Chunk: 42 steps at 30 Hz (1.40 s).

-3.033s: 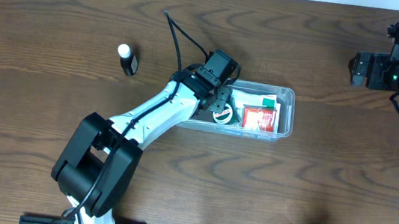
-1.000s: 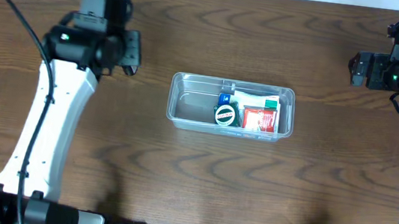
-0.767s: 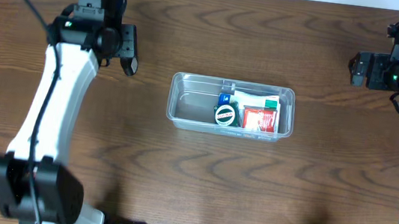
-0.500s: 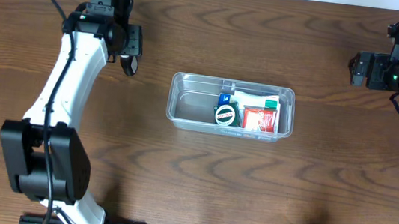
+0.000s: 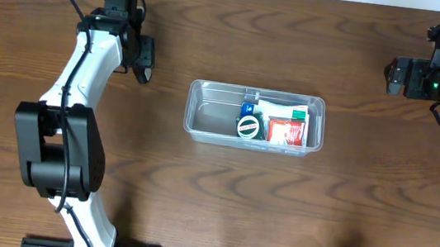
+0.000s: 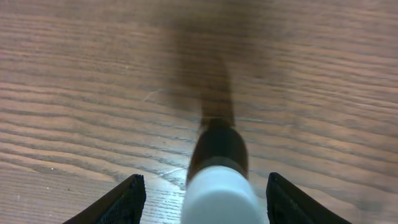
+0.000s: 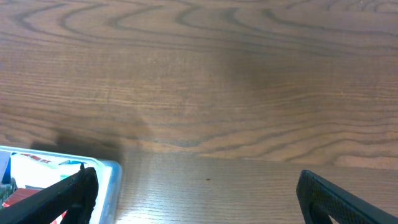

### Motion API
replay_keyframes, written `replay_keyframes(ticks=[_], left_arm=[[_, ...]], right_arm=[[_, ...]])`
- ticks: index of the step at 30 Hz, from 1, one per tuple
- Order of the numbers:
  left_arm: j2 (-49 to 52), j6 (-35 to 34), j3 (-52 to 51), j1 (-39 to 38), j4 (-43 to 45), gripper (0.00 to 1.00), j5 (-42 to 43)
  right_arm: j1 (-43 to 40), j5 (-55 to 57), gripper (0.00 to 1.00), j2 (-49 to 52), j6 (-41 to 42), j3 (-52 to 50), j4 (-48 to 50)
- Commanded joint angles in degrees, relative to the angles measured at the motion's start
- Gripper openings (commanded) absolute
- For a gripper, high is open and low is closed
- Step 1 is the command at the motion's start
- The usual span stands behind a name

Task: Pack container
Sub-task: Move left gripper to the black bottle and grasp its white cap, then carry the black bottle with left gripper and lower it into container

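Packing partway done: small items [image 5: 285,131] fill the right end of the container [image 5: 208,115], centred on the bench [image 5: 276,213], while the left fingers [image 6: 124,202] straddle an ungripped white-capped bottle [image 6: 217,158]; the right fingers [image 7: 68,190] gape, empty.

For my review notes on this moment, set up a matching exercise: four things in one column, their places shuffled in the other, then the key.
Column 1
1. white-capped bottle
2. red box
3. round dark-and-white item
4. right gripper

Column 2
A. in the container, toward its right end
B. open over bare table, holding nothing
C. on the table between the fingers of the open left gripper
D. in the container, near its middle

Pairs: 1-C, 2-A, 3-D, 4-B
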Motion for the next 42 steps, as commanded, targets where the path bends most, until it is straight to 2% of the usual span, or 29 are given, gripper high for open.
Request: replay_keyframes(ticks=[1, 6, 10, 12, 20, 26, 32, 35, 42], left_arm=[[0.3, 1.2, 0.7, 0.2, 0.3, 0.62, -0.8], [0.3, 1.2, 0.7, 0.1, 0.2, 0.45, -0.1], [0.3, 1.2, 0.7, 0.0, 0.1, 0.25, 2.5], [0.3, 1.2, 0.7, 0.0, 0.1, 0.20, 3.3], [-3.4, 1.1, 1.6, 0.0, -3.5, 0.18, 4.7], [-13.9, 0.5, 3.6, -0.6, -8.0, 0.19, 15.5], [-23.2, 0.6, 3.6, -5.7, -11.2, 0.19, 17.2], [-25.5, 4.2, 3.6, -10.5, -13.3, 0.19, 17.2], [-24.7, 17.1, 3.0, -20.1, -19.1, 0.18, 16.8]], right_arm=[[0.0, -0.2, 0.99, -0.5, 0.6, 0.6, -0.1], [0.0, -0.2, 0.99, -0.5, 0.6, 0.6, -0.1], [0.0, -0.2, 0.99, -0.5, 0.6, 0.6, -0.1], [0.0, -0.2, 0.99, -0.5, 0.6, 0.6, -0.1], [0.0, -0.2, 0.99, -0.5, 0.6, 0.6, -0.1], [0.0, -0.2, 0.99, -0.5, 0.6, 0.6, -0.1], [0.0, -0.2, 0.99, -0.5, 0.6, 0.6, -0.1], [0.0, -0.2, 0.99, -0.5, 0.6, 0.6, -0.1], [0.0, -0.2, 0.99, -0.5, 0.6, 0.6, -0.1]])
